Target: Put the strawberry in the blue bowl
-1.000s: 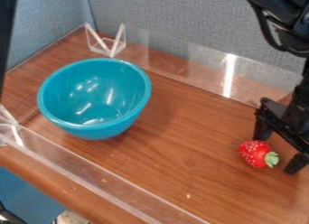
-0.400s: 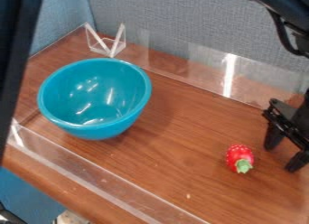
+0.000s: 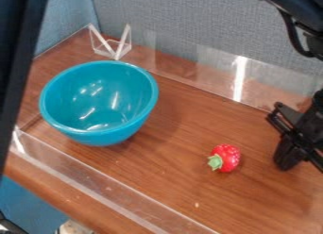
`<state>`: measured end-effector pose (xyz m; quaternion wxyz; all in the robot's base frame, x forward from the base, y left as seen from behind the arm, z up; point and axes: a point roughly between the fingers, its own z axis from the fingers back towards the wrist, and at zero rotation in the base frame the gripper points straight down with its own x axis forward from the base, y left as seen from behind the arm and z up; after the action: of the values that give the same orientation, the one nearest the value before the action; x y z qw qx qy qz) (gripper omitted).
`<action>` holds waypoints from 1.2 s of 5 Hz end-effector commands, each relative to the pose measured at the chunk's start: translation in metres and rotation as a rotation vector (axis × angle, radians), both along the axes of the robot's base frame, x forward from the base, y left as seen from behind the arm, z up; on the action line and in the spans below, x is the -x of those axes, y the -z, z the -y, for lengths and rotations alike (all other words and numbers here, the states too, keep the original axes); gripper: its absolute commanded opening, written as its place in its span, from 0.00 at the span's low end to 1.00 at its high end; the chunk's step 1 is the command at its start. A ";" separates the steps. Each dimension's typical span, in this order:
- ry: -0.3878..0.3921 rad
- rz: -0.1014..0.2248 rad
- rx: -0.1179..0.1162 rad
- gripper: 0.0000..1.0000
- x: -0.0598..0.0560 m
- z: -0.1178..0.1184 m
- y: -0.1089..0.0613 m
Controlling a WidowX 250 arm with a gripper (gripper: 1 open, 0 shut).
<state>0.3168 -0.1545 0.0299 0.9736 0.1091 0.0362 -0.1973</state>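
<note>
Camera view: we see the strawberry [image 3: 225,158] lying loose on the wooden table [image 3: 190,115], its green top turned left, apart from our gripper [image 3: 296,155] at the right edge. Our gripper's black fingers are pressed together on nothing. We see the blue bowl [image 3: 98,102] well left, its inside bare.

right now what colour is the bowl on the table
Glossy teal-blue, inside and out, plain with no pattern; the bowl shows clearly in the camera view.
</note>
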 end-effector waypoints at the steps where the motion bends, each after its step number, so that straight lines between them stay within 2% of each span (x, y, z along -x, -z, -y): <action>1: -0.057 0.102 0.016 1.00 -0.001 0.004 -0.043; 2: -0.059 0.125 -0.005 0.00 0.003 -0.010 -0.042; 3: -0.074 0.146 -0.030 0.00 0.000 -0.037 -0.045; 4: -0.080 0.189 -0.041 0.00 -0.015 -0.060 -0.051; 5: -0.115 0.213 -0.042 0.00 -0.010 -0.067 -0.066; 6: -0.116 0.195 -0.038 1.00 -0.004 -0.068 -0.058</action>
<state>0.3168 -0.0874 0.0644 0.9783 0.1537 -0.0135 -0.1383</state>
